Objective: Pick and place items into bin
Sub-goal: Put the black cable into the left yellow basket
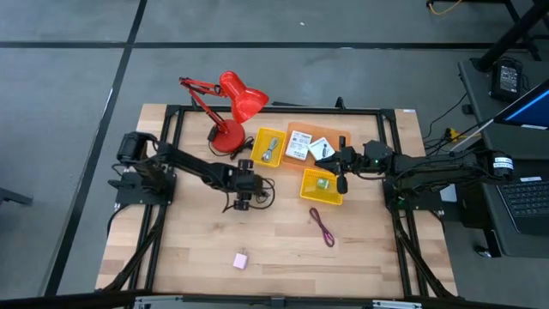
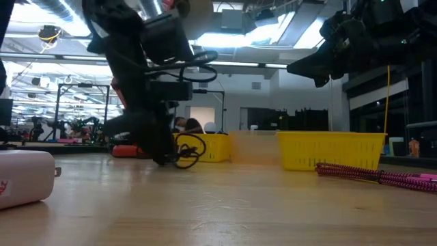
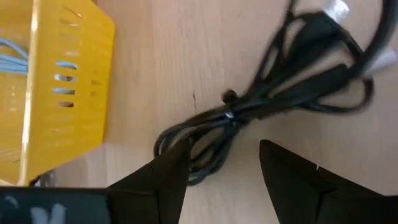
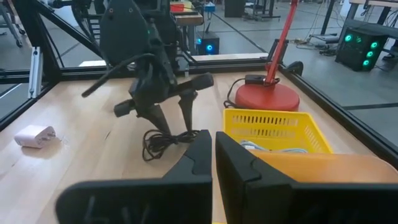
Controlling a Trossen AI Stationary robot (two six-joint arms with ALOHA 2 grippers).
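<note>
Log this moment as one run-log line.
left gripper: open, straddling black cable on table | right gripper: shut, waiting over yellow bin | cable not lifted

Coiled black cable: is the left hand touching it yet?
Cannot tell. In the left wrist view the left hand has its fingers open astride the coiled black cable, but neither this view nor the right wrist view shows contact or a gap plainly.
</note>
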